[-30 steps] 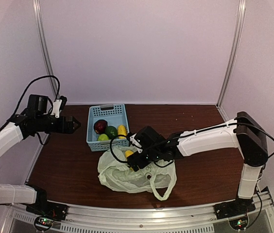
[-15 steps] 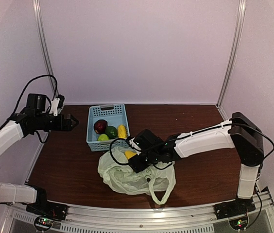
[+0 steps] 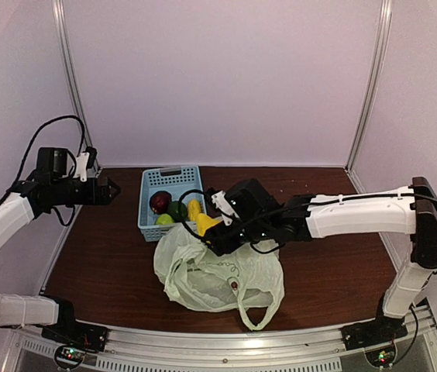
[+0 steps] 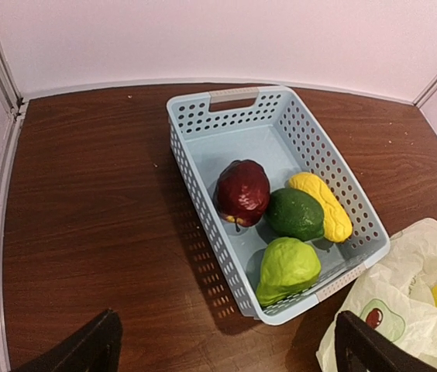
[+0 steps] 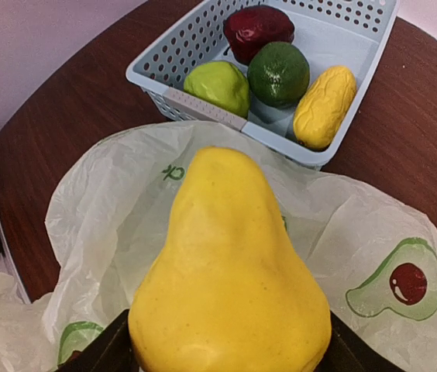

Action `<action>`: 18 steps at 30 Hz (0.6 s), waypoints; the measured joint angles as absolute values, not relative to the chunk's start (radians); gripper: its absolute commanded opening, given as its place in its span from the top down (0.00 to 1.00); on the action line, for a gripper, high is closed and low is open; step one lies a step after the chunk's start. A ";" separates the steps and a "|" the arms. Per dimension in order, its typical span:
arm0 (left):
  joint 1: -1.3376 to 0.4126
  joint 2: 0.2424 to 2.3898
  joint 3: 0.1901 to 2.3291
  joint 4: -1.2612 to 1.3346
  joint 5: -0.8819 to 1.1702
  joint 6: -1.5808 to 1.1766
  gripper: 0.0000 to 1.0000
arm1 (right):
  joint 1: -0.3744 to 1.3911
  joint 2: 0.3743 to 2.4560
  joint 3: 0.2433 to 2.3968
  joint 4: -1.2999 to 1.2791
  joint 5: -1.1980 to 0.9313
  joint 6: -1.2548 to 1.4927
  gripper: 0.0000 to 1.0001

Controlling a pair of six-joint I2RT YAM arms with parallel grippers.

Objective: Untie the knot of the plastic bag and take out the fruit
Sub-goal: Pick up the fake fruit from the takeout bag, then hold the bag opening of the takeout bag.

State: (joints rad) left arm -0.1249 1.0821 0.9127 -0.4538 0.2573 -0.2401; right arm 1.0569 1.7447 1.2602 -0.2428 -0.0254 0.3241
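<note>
The pale yellow-green plastic bag (image 3: 218, 275) lies crumpled on the table in front of the basket, one loop handle (image 3: 257, 310) spread toward the near edge. The knot is out of view. My right gripper (image 3: 212, 232) is shut on a yellow pear-shaped fruit (image 5: 230, 287) and holds it above the bag (image 5: 102, 225), just short of the basket. Four fruit lie in the basket: a dark red one (image 4: 243, 191), a dark green one (image 4: 296, 213), a light green one (image 4: 287, 267) and a yellow one (image 4: 321, 205). My left gripper (image 3: 110, 190) hangs open and empty, left of the basket.
The light blue perforated basket (image 3: 172, 172) stands at the back of the brown table, left of the middle, its near corner beside the bag's edge (image 4: 404, 310). Pale walls and metal posts close in the back and both sides.
My right gripper has closed on the yellow fruit and lifted it up out of the bag toward the basket. The left arm has drawn back slightly to the left.
</note>
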 measured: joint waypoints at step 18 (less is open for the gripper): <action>-0.280 0.989 0.743 -0.256 0.553 -0.313 0.03 | 1.059 1.787 1.369 -0.295 0.004 0.288 0.34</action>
